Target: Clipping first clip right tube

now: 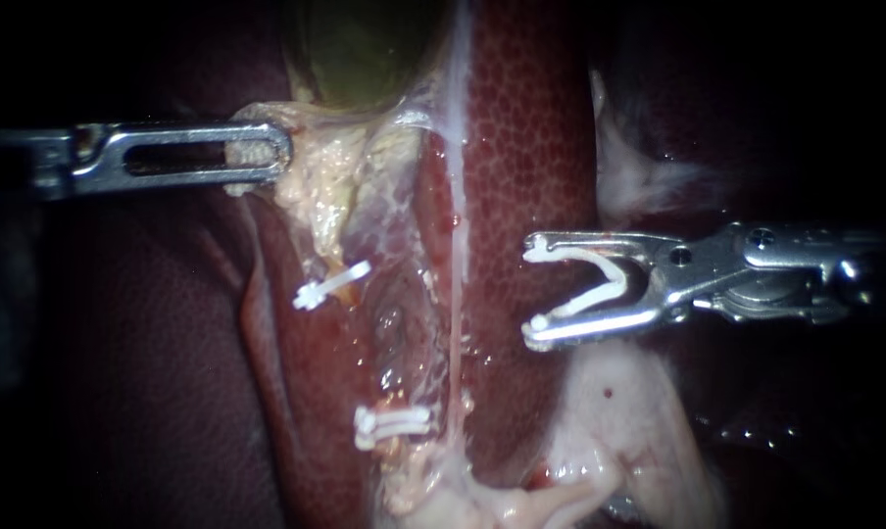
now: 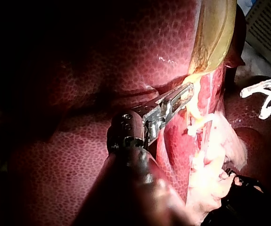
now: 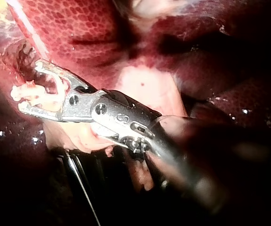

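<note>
Left instrument (image 1: 262,154): jaws clamped on gallbladder (image 1: 360,49) edge, well apart from the right tube (image 1: 456,284); I judge it tensions that tube. Right instrument (image 1: 533,291): jaws spread, cradling my unclosed white clip (image 1: 585,300) over liver (image 1: 531,147), just beside the right tube, not yet around it.

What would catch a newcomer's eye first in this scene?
Probably the right instrument, its jaws spread over the dark red liver and holding an open white clip between them. Opposite, the left instrument has its jaws shut on pale tissue just under the greenish gallbladder. Between the two, an upper clip and two lower clips sit on the tissue.
</note>
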